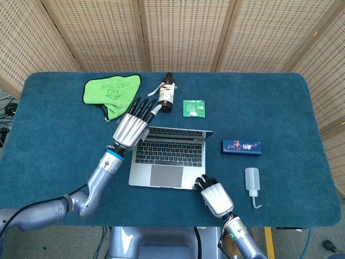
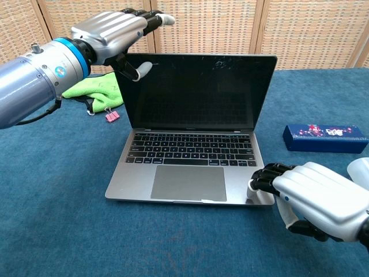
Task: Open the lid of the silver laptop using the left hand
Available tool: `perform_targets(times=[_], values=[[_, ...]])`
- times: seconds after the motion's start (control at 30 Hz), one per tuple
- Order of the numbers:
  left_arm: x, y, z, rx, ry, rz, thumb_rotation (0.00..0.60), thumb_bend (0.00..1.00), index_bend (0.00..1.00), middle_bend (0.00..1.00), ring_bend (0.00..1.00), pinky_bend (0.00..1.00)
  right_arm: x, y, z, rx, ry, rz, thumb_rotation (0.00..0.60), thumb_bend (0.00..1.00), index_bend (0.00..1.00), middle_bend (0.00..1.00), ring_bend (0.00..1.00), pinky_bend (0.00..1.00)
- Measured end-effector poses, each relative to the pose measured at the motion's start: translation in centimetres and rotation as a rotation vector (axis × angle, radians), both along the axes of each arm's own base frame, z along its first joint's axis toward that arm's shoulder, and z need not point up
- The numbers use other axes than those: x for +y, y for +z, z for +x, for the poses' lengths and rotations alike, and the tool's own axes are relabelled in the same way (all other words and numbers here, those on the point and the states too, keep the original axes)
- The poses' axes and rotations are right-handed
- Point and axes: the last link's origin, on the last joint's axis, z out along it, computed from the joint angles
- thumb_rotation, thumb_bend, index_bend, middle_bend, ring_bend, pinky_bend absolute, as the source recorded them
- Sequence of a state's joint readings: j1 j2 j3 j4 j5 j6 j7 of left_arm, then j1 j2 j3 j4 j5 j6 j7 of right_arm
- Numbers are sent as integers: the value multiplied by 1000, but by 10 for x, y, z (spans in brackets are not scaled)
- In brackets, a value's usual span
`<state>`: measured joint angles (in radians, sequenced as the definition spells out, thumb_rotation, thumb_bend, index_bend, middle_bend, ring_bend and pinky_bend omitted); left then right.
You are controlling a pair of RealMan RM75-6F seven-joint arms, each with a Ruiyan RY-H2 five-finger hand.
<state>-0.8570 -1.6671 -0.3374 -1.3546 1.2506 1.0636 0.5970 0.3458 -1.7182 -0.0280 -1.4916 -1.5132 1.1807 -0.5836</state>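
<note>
The silver laptop [image 1: 167, 162] [image 2: 187, 182] sits mid-table with its lid [image 2: 196, 86] raised upright and the dark screen facing me. My left hand [image 1: 131, 129] [image 2: 109, 29] is at the lid's top left corner. Its fingers stretch straight out above and past the top edge, and the thumb hangs in front of the screen corner. It grips nothing that I can see. My right hand [image 1: 215, 197] [image 2: 317, 196] rests with bent fingers on the front right corner of the laptop base.
A green cloth [image 1: 110, 91] [image 2: 92, 89] and a pink binder clip [image 2: 111, 116] lie behind the left hand. A brown bottle [image 1: 166, 93] and a green packet [image 1: 194, 108] are behind the laptop. A blue box [image 1: 241, 147] [image 2: 324, 137] and a white squeeze bottle [image 1: 252, 182] are at the right.
</note>
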Motion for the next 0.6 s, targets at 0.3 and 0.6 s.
perform_targets(times=[0.3,0.6], values=[[16,2,-5,6,48,22,600,517,0,0,0,0,-3,0,-4,18,1,10,600,1000,271,232,156,323],[22,3,-6,-1,67,38,600,517,0,0,0,0,-2,0,-9,44,0,24,600,1000,271,236,156,323]])
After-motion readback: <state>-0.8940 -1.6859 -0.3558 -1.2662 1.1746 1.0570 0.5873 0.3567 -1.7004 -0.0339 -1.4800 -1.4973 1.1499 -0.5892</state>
